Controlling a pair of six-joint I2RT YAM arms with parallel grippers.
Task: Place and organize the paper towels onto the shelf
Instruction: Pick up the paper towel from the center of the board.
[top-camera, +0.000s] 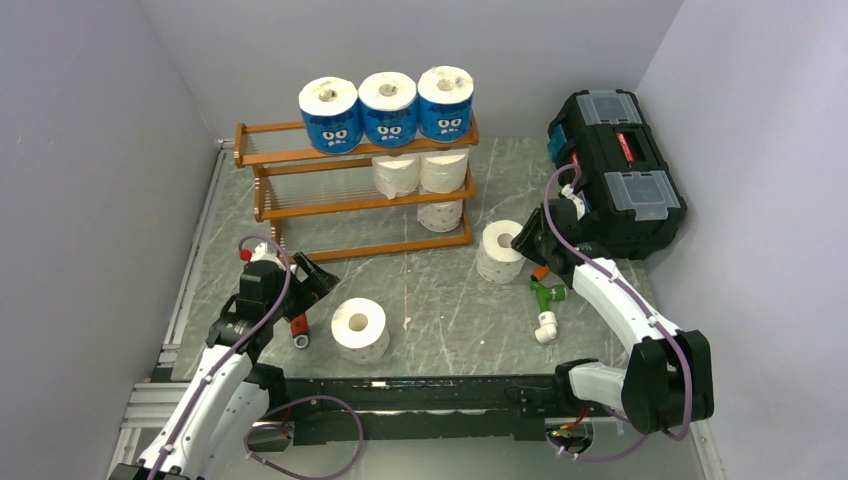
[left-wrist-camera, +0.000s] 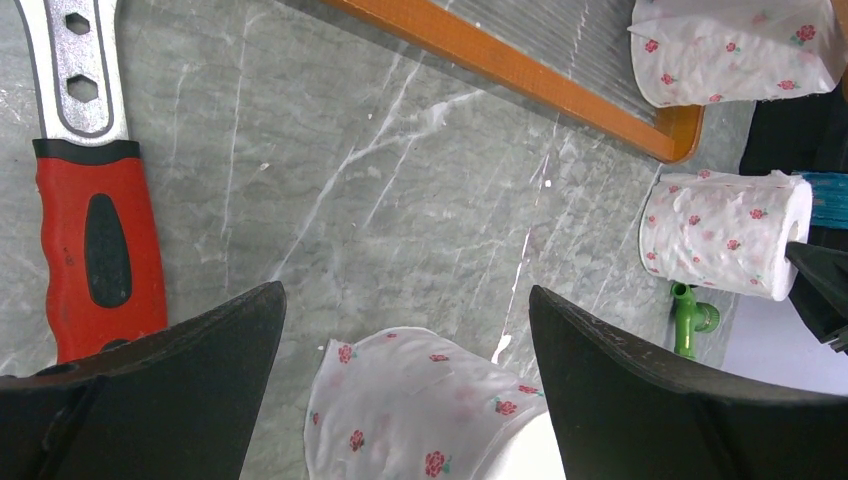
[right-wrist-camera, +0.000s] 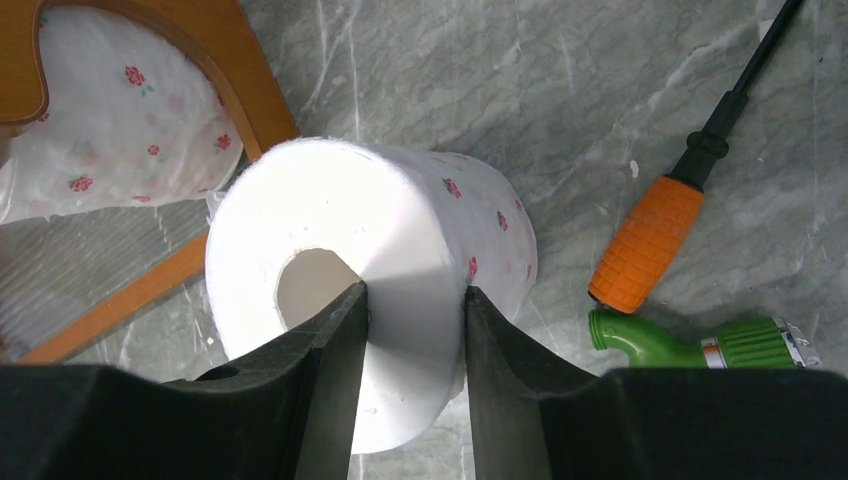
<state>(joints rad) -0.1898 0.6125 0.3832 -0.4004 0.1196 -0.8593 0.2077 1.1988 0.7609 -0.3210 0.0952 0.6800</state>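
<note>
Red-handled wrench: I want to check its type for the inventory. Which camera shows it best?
The left wrist view: the red-handled wrench lies close up, grip and hex-holed metal head clear. The top external view shows it small and low in detail, next to the left arm. The right wrist view does not show it.

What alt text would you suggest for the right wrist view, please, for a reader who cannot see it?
The right claw grips the wall of a white flower-printed paper towel roll standing on the grey marbled table. The shelf corner with another roll lies at left; an orange-handled tool and a green nozzle at right.
</note>
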